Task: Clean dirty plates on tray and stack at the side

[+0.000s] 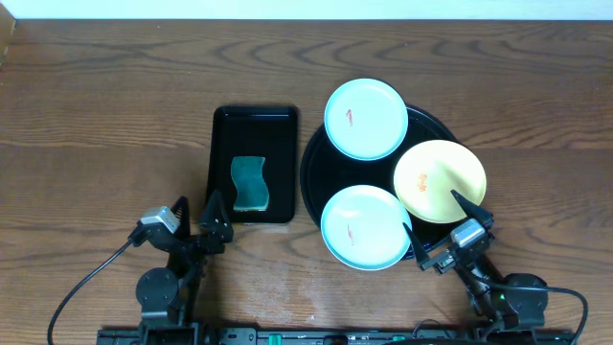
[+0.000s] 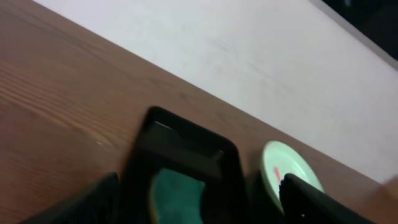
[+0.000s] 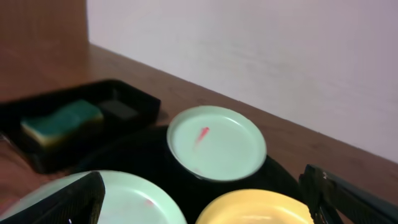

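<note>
Three plates lie on the round black tray. A mint-white plate with a red smear sits at the back; it also shows in the left wrist view and the right wrist view. A second mint-white plate with a red smear is at the front. A pale yellow plate with an orange smear is at the right. My left gripper is open and empty, just in front of the rectangular tray. My right gripper is open and empty at the tray's front right edge.
A smaller rectangular black tray left of the round tray holds a teal and yellow sponge, also seen in the left wrist view and right wrist view. Bare wooden table lies to the left and back. A white wall is behind.
</note>
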Controlling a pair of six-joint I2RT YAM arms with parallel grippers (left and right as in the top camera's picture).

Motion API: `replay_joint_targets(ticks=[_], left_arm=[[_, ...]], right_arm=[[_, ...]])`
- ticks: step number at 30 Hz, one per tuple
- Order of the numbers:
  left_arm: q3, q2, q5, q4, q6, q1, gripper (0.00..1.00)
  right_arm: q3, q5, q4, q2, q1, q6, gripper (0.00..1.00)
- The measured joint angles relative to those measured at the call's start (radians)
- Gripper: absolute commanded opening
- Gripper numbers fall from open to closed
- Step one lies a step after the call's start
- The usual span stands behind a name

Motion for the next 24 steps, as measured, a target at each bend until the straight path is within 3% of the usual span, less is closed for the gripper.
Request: replay_joint_targets(ticks=[4, 8, 13, 16, 20, 24], left_arm=[[0.119, 0.035, 0.031, -0.062, 0.039, 0.000, 0.82], [0.395, 0.169, 0.037, -0.265, 0.104, 0.000, 0.82], [0.739, 0.447, 0.042, -0.597, 0.176, 0.000, 0.82], [0.896, 0.629, 0.046, -0.762, 0.193, 0.000, 0.83], [1.002, 0.807, 0.061, -0.844, 0.206, 0.000, 0.83], [1.010, 0.921, 0.145, -0.890, 0.206, 0.000, 0.82]], right_arm=[[0.071, -0.011, -0.006, 0.025, 0.000, 0.071, 0.99], [0.270, -0.017, -0.101, 0.149, 0.001, 0.103, 0.99], [0.610, -0.022, -0.312, 0.444, 0.004, 0.145, 0.99], [0.841, -0.025, -0.529, 0.666, 0.004, 0.163, 0.99], [1.090, -0.043, -0.725, 0.934, 0.004, 0.179, 0.99], [1.203, -0.121, -0.752, 1.114, 0.004, 0.204, 0.99]])
